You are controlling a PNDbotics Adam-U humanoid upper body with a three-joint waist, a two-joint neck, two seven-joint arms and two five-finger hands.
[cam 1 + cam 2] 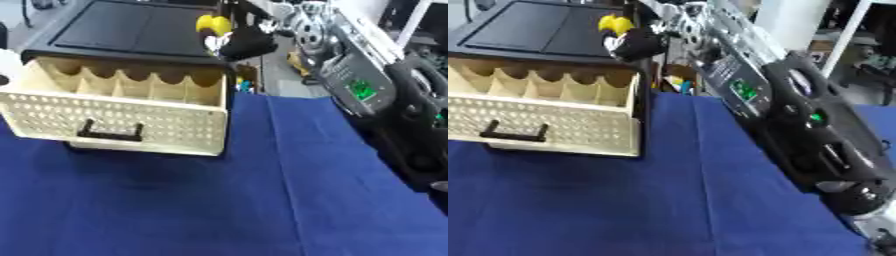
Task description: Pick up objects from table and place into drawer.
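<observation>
- While the drawer (131,117) stands pulled open on the blue tabletop (262,200), the right hand (248,42) hovers above its back right corner.
- Hand state: fingers curled round a yellow object (213,23).

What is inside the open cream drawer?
The cream drawer shows scalloped dividers and compartments that look empty. Its front wall hides the compartment floors. The right hand holds a yellow object above its back corner.

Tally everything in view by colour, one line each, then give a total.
Yellow: 1, the yellow object held by the right hand
Cream: 1, the open drawer
Black: 1, the cabinet
Blue: 1, the tablecloth
Total: 4
</observation>
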